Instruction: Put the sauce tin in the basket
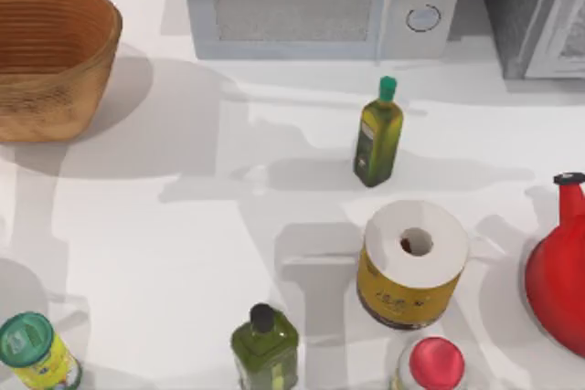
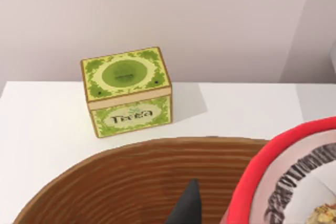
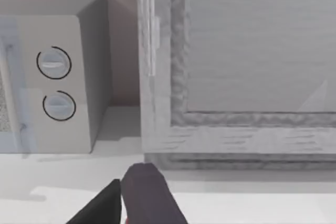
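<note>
The sauce tin [image 2: 294,177], with a red rim and a pale label with dark marks, looms close in the left wrist view. It hangs over the inside of the woven basket [image 2: 121,182]. My left gripper [image 2: 226,208] is shut on the tin. One dark fingertip [image 2: 189,203] shows beside it, and the other is hidden behind the tin. In the top view the tan basket [image 1: 55,89] stands at the table's back left. My right gripper [image 3: 123,203] is parked with its fingers together, facing the microwave.
A green tea box [image 2: 126,90] stands behind the basket. A microwave [image 1: 320,2] and a grey cabinet [image 1: 539,11] line the back. Two olive-oil bottles [image 1: 378,131] [image 1: 265,346], a white-topped yellow cylinder [image 1: 413,264], a red jug [image 1: 559,267], a red-capped container [image 1: 434,364] and a green-lidded jar [image 1: 35,352] stand around the table.
</note>
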Action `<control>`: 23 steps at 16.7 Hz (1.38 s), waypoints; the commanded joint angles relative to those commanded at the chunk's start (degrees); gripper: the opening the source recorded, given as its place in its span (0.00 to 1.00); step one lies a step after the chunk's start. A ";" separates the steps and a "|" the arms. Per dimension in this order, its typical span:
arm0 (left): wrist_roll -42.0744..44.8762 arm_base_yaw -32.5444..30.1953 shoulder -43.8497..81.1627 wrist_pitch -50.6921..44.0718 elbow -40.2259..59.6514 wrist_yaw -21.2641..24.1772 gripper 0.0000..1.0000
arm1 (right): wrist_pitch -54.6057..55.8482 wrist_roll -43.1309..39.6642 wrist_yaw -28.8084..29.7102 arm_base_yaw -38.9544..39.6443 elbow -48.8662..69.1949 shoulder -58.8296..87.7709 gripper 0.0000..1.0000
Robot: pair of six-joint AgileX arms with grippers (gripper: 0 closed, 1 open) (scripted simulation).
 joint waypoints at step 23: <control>-0.21 -0.61 11.04 9.98 1.09 -0.38 0.38 | 0.00 0.00 0.00 0.00 0.00 0.00 1.00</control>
